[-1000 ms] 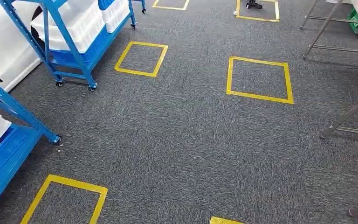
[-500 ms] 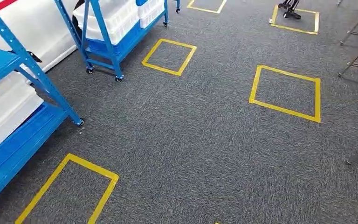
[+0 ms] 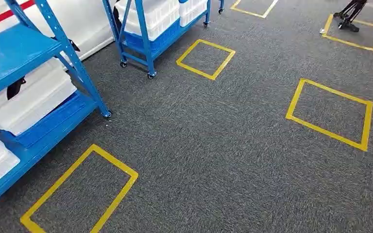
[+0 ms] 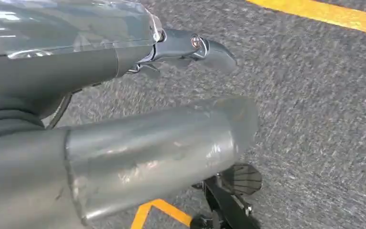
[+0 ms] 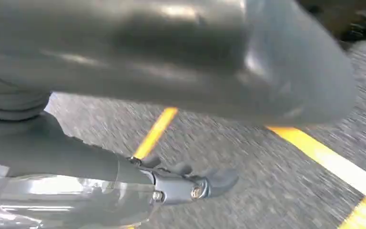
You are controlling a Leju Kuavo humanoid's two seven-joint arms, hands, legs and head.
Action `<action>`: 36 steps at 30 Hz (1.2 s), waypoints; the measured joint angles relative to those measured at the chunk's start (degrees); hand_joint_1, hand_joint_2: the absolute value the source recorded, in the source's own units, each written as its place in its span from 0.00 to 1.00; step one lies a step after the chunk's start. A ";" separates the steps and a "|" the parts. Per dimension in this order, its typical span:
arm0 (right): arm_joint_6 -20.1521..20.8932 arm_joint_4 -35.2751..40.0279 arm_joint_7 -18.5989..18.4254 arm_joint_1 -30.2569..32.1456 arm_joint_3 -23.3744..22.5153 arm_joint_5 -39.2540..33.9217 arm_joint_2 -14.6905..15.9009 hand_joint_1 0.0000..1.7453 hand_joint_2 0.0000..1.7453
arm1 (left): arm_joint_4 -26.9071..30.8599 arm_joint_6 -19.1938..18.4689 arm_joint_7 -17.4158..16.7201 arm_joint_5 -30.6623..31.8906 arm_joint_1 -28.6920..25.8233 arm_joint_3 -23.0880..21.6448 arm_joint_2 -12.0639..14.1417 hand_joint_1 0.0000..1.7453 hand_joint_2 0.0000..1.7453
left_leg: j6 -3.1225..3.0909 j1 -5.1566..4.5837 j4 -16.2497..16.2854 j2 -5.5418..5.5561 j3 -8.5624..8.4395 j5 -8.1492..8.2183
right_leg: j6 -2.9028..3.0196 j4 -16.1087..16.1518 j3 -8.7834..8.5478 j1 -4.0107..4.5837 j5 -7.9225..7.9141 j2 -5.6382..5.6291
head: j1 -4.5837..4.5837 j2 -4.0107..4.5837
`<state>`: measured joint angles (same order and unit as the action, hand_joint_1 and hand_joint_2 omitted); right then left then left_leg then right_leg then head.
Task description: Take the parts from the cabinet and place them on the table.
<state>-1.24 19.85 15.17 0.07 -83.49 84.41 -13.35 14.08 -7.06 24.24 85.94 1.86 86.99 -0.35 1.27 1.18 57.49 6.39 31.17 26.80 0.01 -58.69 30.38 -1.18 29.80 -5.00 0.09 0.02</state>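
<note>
Head view looks down on grey carpet [image 3: 213, 160] with the near blue cabinet [image 3: 24, 53] at the left edge and a second blue cabinet on castors [image 3: 148, 34] farther off, up and left of centre. The parts themselves are not visible as such; what shows are white bins [image 3: 34, 97] on the near cabinet's shelves, lids on or contents hidden, so I cannot tell what lies inside. The key relation: the near cabinet lies to the robot's left and slightly ahead, its long axis running diagonally from lower left toward upper centre, so the left arm is the nearer one and, by my judgement, the body must turn left and close in before either hand can reach a shelf. No table appears in the current frames. Left hand [image 4: 190, 47] hangs over the carpet in the left wrist view, thumb and dark fingers extended with nothing between them: holding nothing, fingers apart as far as the frame shows. Right hand [image 5: 190, 183] hangs likewise over carpet near a yellow tape line [image 5: 324, 157]; the picture is blurred but nothing is in the hand, and I cannot tell for certain how far its fingers are spread. Counts: two blue cabinets and a leg of a third beyond them; at least three white bins on the near one, two or more on the far one; five yellow tape squares on the floor, some cut by the frame edge; one dark stand [image 3: 349, 12] at a far square.
</note>
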 joint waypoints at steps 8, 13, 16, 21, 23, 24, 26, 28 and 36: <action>-0.61 -0.13 0.46 0.11 -0.85 0.07 0.74 0.00 0.00 | 0.00 0.11 -0.11 0.05 0.02 0.00 0.20 0.00 0.00 | 1.10 0.12 17.62 -5.85 8.29 8.91 | 2.62 0.83 -0.09 1.11 -0.32 5.47 | 0.68 -0.02; -0.66 -0.15 0.18 -0.12 -1.07 0.44 0.68 0.00 0.00 | 0.00 0.31 -0.35 -0.11 -0.40 0.00 0.28 0.00 0.00 | -0.72 -0.76 0.95 -6.60 -1.05 1.26 | 2.72 0.77 -0.58 1.60 -0.18 6.68 | 0.66 -0.02; -0.77 -0.24 0.15 -0.28 -1.07 0.66 0.63 0.00 0.00 | 0.00 0.63 -0.46 -0.15 -0.44 0.00 0.39 0.00 0.00 | -1.05 -1.33 0.13 -6.86 -1.01 1.26 | 2.03 0.62 -0.24 1.64 -0.27 6.81 | 0.68 -0.02; -1.03 -0.26 1.01 -0.39 -1.07 1.22 0.94 0.00 0.00 | 0.00 1.07 -0.55 -0.33 -0.28 0.02 0.46 0.00 0.00 | -2.40 -0.66 -1.74 -6.82 -1.76 -0.02 | 0.59 -7.49 3.41 1.30 5.03 5.26 | 0.26 -0.02; -1.03 -0.28 1.38 -0.38 -1.07 1.33 1.00 0.00 0.00 | 0.00 1.22 -0.72 -0.63 -0.22 0.04 0.35 0.00 0.00 | -2.40 -0.67 -1.68 -6.81 -1.64 -0.01 | 0.12 -15.77 7.68 0.85 8.00 5.18 | 0.26 -0.02; -1.03 -0.28 1.75 -0.37 -1.07 1.33 1.05 0.00 0.00 | 0.00 1.40 -0.90 -0.63 -0.22 0.02 0.35 0.00 0.00 | -2.37 -0.62 -1.62 -6.75 -1.66 0.01 | -0.13 -16.69 8.38 0.62 7.29 5.19 | 0.24 -0.02; -1.05 -0.28 2.30 -0.39 -1.07 1.33 1.33 0.00 0.00 | 0.00 1.73 -1.18 -0.59 -0.17 0.02 0.33 0.00 0.00 | -2.03 -0.42 -1.35 -6.52 -1.82 0.24 | -0.44 -10.99 5.93 0.12 2.73 5.20 | 0.24 -0.02; -1.09 -0.28 2.87 -0.41 -1.07 1.33 1.55 0.00 0.00 | 0.00 2.06 -1.44 -0.54 -0.07 0.02 0.28 0.00 0.00 | -1.19 -0.25 -0.72 -6.27 -1.79 0.79 | -0.55 -0.81 1.28 -0.31 -1.47 5.05 | 0.20 -0.02; -1.05 -1.07 3.10 -0.99 -1.07 1.51 1.55 0.00 0.00 | 0.00 2.08 -2.95 0.31 0.30 0.02 0.24 0.00 0.00 | 0.97 0.05 6.91 -6.18 1.51 6.24 | 2.22 0.25 1.15 0.44 -1.25 5.16 | 0.61 -0.02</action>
<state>-2.30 18.77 18.27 -0.92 -84.56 85.92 -11.80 14.08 -4.98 21.29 86.25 2.17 87.01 -0.11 2.24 1.23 64.40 0.21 32.68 33.04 2.22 -58.44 31.53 -0.75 28.55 0.16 0.70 0.00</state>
